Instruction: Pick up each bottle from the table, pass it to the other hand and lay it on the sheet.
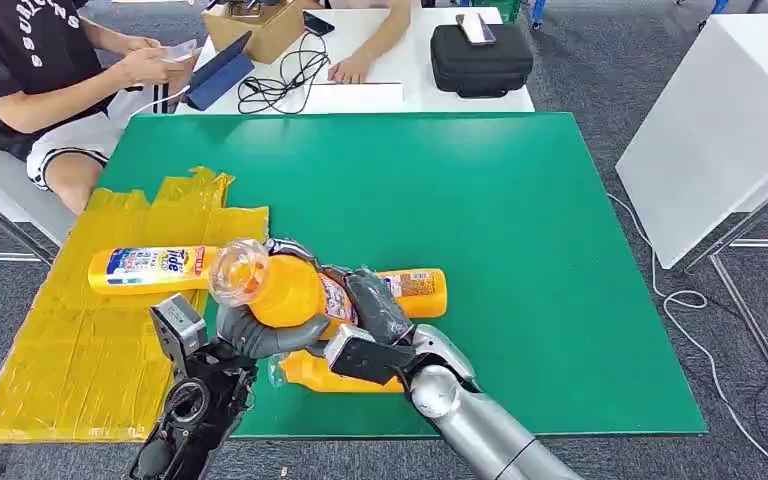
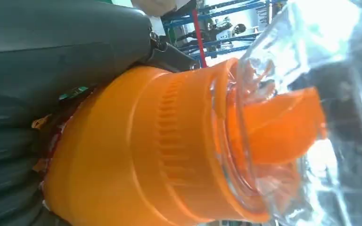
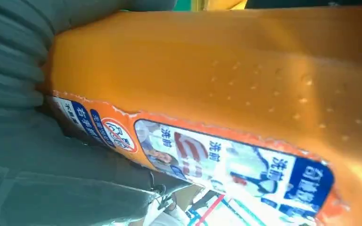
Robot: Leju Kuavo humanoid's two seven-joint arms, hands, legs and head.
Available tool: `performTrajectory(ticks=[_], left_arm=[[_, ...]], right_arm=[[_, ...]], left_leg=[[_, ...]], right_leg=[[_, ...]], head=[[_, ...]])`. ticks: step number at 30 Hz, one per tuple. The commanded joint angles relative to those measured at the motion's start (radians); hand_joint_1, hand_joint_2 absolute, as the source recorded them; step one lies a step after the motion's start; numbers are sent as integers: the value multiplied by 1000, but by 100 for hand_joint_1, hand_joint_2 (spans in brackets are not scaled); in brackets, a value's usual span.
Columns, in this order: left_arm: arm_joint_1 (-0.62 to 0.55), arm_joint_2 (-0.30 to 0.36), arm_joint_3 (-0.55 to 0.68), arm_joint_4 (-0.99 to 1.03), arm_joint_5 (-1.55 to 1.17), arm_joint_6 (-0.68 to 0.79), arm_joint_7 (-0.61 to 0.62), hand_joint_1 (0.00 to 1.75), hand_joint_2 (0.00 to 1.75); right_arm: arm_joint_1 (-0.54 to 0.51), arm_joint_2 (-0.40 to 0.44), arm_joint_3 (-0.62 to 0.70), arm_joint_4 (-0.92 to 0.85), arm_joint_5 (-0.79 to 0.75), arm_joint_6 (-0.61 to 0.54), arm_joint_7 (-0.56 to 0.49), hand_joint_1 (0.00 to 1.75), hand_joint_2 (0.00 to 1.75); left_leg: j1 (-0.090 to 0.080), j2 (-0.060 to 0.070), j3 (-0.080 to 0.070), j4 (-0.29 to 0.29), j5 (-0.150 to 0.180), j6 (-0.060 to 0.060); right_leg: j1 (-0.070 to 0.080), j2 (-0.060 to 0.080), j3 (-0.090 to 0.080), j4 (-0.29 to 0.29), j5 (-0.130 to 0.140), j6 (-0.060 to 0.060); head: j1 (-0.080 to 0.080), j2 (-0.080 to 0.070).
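Observation:
An orange bottle with a clear cover over its cap hangs high above the table, held between both hands. My left hand grips it from below near the cap end. My right hand wraps its dark fingers over the body. The left wrist view shows the bottle's ribbed neck under my left hand's grey thumb. The right wrist view shows its labelled side against my right hand. A yellow bottle lies on the yellow sheet.
Two more orange bottles lie on the green table: one behind my right hand, one under the hands near the front edge. People sit at a white table beyond, with cables and a black case.

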Motion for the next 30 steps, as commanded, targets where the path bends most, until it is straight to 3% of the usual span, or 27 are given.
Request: performTrajectory(ticks=[1,8,14,15,16,23,25,26,28,30], left_arm=[[-77,22,55,84,12,15,9,175,175],[-84,21,53,87,18,15,9,175,175],[-96,11,63,81,3,64,19,175,175],[-92,12,66,76,-10,77,18,175,175],[-91,12,69,73,-19,85,16,175,175],[-81,29,132,32,-169,215,7,175,175],[-78,26,152,16,-221,235,18,175,175],[-72,21,166,5,-265,253,29,175,175],[-60,13,192,-4,-314,270,33,175,175],[-56,12,198,-2,-319,270,29,175,175]], right_arm=[[12,-62,-5,-69,5,1,-22,175,175],[16,-60,-11,-76,3,-8,-21,175,175],[50,-84,-73,-185,-5,-71,-16,169,175],[64,-94,-82,-216,4,-88,-18,21,175],[72,-100,-89,-234,9,-99,-20,0,175],[223,-235,-251,-538,118,-241,23,0,175],[264,-241,-302,-575,170,-249,45,0,175],[300,-238,-341,-603,198,-258,51,0,175],[388,-241,-406,-664,234,-275,37,0,175],[414,-247,-416,-679,234,-276,22,0,175]], left_leg=[[1,-2,4,0,-1,-1],[1,-1,5,0,-2,-1],[1,-2,2,0,0,-1],[1,-3,4,0,-1,-1],[0,-2,2,-1,0,-1],[1,-4,4,0,-2,-1],[0,-6,1,0,0,0],[2,-9,5,1,-3,-1],[1,-8,3,1,-2,0],[0,-7,1,-1,-1,0]], right_leg=[[1,-3,6,-2,-2,1],[1,-3,7,-2,-2,1],[0,-3,3,-1,-1,1],[1,-4,5,-1,-2,1],[0,-3,3,-1,-1,1],[1,-5,7,-2,-2,1],[0,-5,2,-1,-1,1],[2,-10,9,-2,-4,2],[1,-8,6,-2,-3,1],[0,-6,3,-2,-1,1]], head=[[0,0],[0,0],[0,0],[0,0],[0,0],[-1,0],[0,0],[0,0],[0,0],[0,0]])
